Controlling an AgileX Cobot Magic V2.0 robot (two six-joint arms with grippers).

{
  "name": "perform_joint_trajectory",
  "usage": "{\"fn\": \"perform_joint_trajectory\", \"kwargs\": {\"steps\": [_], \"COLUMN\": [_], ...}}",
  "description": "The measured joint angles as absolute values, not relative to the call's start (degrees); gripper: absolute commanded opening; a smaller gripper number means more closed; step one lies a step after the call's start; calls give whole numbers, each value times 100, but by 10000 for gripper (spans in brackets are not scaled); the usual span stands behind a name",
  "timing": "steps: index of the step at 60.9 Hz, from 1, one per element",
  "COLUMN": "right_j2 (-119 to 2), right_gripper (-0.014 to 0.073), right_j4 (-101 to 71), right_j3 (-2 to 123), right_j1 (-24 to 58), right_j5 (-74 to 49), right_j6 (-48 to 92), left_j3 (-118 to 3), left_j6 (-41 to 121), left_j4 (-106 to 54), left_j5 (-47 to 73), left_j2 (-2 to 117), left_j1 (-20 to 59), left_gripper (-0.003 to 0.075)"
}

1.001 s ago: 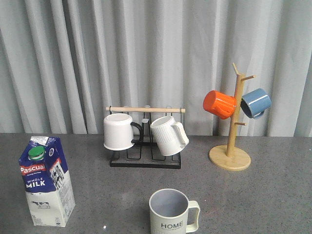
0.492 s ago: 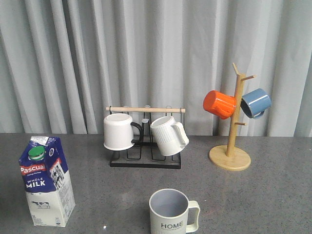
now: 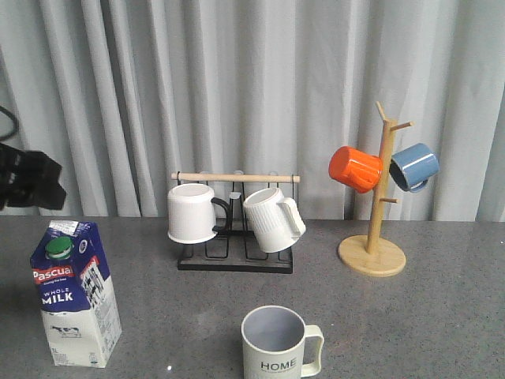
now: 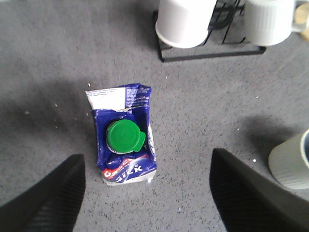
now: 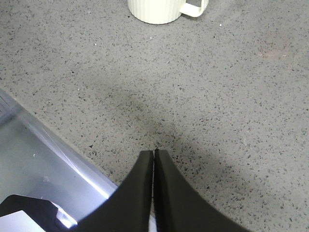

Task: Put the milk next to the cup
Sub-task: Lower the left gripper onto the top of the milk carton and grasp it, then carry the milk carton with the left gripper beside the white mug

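Observation:
The milk stands upright at the table's front left; its blue top and green cap also show in the left wrist view. The cup, cream-grey with "HOME" on it, stands at the front centre with its handle to the right, and it shows at the edge of the left wrist view. My left gripper is part open and empty, above the milk, with the carton between its fingers. The left arm shows above the carton. My right gripper is shut and empty, low over the table near its front edge.
A black rack at the back centre holds a plain white mug and a ribbed white mug. A wooden mug tree at the back right carries an orange mug and a blue mug. A cream mug base lies ahead of the right gripper.
The left arm has come into the front view at the left edge, above the milk. The milk and the cup have not moved.

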State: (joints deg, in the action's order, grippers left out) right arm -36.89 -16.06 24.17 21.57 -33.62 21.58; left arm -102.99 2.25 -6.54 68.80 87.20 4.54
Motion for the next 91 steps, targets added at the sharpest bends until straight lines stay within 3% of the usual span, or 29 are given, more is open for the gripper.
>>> {"fn": "perform_joint_trajectory", "kwargs": {"steps": [69, 79, 91], "right_j2": [-3689, -3689, -3689], "right_gripper": [-5, -5, -5], "right_j4": [-1606, -1606, -1606], "right_j3": [2417, 2417, 2417], "right_j1": [2157, 2157, 2157], "right_j5": [-3420, -3420, -3420], "right_j6": [2158, 2158, 2158], "left_j3": [-10315, -10315, -10315], "left_j6": [198, 198, 198], "left_j4": [-274, -250, -250], "left_j5": [6900, 6907, 6907], "left_j2": [10378, 10452, 10446], "left_j1": [454, 454, 454], "left_gripper": [496, 413, 237]}}
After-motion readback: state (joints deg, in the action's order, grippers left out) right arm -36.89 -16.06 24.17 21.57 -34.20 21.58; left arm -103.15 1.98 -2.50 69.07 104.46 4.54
